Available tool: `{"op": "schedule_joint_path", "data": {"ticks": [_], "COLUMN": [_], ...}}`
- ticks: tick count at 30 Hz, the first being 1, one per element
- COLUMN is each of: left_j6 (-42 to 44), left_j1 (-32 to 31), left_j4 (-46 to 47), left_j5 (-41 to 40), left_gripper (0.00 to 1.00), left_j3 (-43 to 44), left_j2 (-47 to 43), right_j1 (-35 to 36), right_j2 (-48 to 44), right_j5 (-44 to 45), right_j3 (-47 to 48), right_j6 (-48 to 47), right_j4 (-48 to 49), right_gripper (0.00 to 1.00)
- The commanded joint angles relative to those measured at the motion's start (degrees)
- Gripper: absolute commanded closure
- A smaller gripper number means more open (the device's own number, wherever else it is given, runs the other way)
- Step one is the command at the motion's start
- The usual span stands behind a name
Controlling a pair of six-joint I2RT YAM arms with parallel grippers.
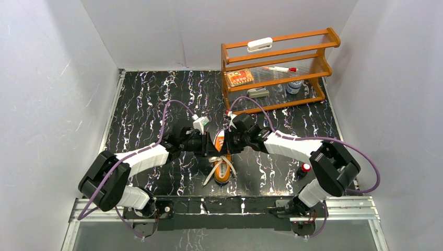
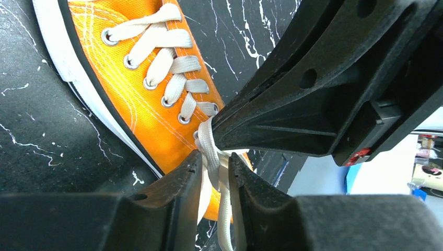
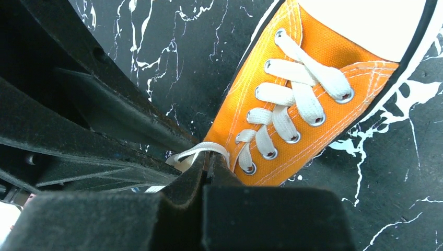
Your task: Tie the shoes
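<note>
One orange sneaker (image 1: 222, 172) with white laces lies lengthwise on the black marbled table between my two grippers. My left gripper (image 1: 209, 143) comes in from the left. In its wrist view the left gripper (image 2: 215, 159) has its jaws slightly parted, and two strands of lace (image 2: 209, 138) run down through the gap by the top eyelets of the sneaker (image 2: 141, 99). My right gripper (image 1: 232, 140) faces it from the right. Seen from its own wrist, the right gripper (image 3: 209, 157) is shut, pinching a lace loop (image 3: 201, 148) beside the sneaker (image 3: 298, 89).
A wooden shelf rack (image 1: 277, 68) stands at the back right, holding a white block (image 1: 259, 44), a marker (image 1: 279, 68), an orange box (image 1: 240, 77) and a can (image 1: 294, 86). A small red-capped item (image 1: 304, 168) sits by the right arm. White walls enclose the table.
</note>
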Motion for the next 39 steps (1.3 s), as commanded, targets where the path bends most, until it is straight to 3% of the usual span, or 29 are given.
{"op": "schedule_joint_path", "data": {"ticks": [1, 20, 23, 27, 31, 35, 39], "left_j6": [2.26, 1.23, 3.17, 5.35, 7.6, 10.42, 12.67], "left_j1": [-0.52, -0.88, -0.92, -1.04, -1.1, -1.46, -1.89], "left_j4": [-2.66, 1.17, -2.18, -5.58, -7.16, -9.05, -9.38], "left_j5": [-1.33, 0.62, 0.0, -1.72, -3.83, -5.18, -6.43], "left_gripper": [0.74, 0.61, 0.67, 0.86, 0.97, 1.0, 1.0], "left_j3": [2.19, 2.47, 3.81, 5.06, 5.98, 7.07, 7.39], "left_j2": [-0.68, 2.06, 3.66, 4.6, 4.28, 4.32, 3.44], "right_j1": [-0.25, -0.25, -0.27, -0.16, -0.16, -0.2, -0.33], "right_j2": [-0.04, 0.32, 0.08, -0.41, -1.09, -2.43, -5.32], "right_j5": [-1.38, -2.97, -2.98, -3.29, -3.76, -5.25, -5.32], "right_j3": [-0.22, -0.33, -0.1, 0.03, 0.48, 1.23, 4.57], "right_j6": [0.83, 1.2, 1.1, 0.76, 0.11, -1.56, -7.42], "right_j4": [3.34, 3.65, 3.46, 3.37, 2.29, 0.02, -7.67], "right_gripper": [1.0, 1.0, 1.0, 1.0, 1.0, 1.0, 0.72]}}
